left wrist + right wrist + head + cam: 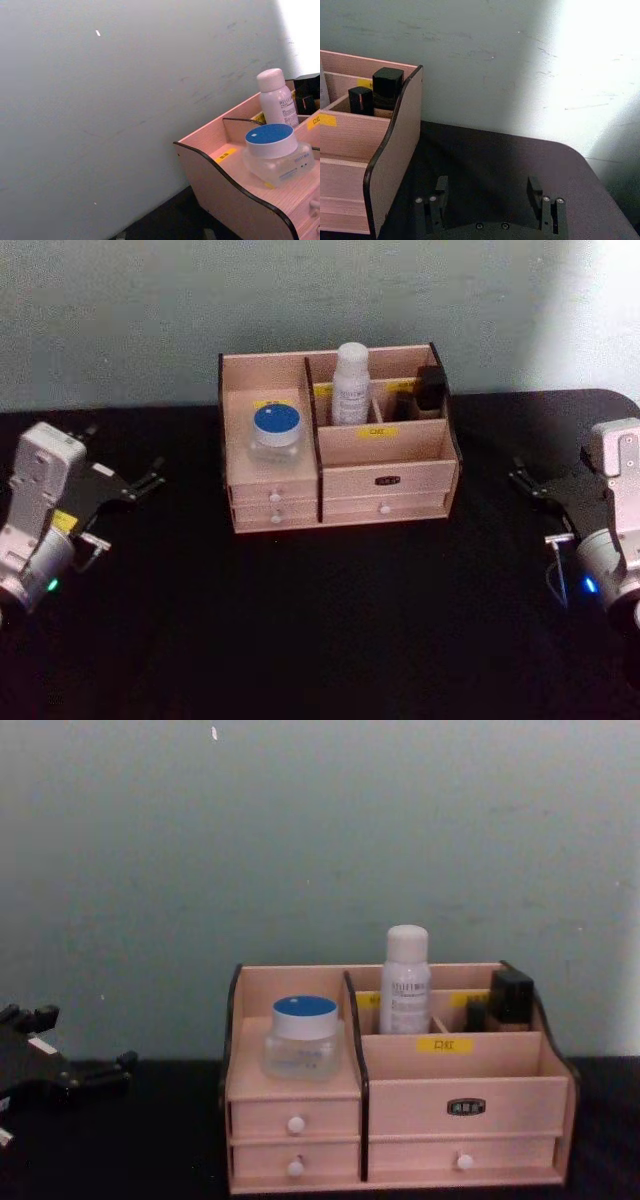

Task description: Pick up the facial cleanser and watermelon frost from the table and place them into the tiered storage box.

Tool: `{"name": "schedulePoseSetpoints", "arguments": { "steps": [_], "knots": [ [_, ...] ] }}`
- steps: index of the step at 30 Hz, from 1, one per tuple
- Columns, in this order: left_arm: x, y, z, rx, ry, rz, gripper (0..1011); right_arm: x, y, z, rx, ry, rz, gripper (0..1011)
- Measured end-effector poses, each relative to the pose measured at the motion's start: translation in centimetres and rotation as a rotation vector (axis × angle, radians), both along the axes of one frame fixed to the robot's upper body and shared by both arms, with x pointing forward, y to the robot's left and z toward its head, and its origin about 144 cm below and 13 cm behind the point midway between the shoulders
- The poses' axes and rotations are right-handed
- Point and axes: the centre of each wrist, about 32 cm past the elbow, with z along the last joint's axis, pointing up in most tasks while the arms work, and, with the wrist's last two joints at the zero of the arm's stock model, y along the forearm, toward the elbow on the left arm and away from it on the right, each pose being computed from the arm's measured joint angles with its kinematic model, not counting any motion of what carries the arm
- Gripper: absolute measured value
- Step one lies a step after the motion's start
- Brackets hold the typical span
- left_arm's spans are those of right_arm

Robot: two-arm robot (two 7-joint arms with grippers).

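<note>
My left gripper (150,478) hovers low over the black tabletop (330,620) at my left, fingers spread and holding nothing, well apart from the tiered storage box (385,478). My right gripper (522,480) sits likewise at my right, its fingers (441,186) spread wide and empty, just off the box's dark-edged side wall. Farther on, the box stands at the middle of the tabletop against the grey-green wall (300,840). The watermelon frost (275,433) rests upright in the box's left compartment, above the two small drawers. The facial cleanser (351,383) stands upright in a rear compartment right of the jar, between both grippers and touched by neither. Small black bottles (430,388) stand in the rear right compartment.
</note>
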Motion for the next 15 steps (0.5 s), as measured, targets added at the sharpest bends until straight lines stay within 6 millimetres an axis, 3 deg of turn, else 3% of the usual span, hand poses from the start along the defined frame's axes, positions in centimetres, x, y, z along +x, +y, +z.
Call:
{"name": "schedulePoseSetpoints", "arguments": {
  "steps": [15],
  "knots": [
    [0.00, 0.00, 0.00, 0.000, 0.000, 0.000, 1001, -0.07, 0.01, 0.08, -0.002, -0.005, 0.004, 1000]
  ]
}}
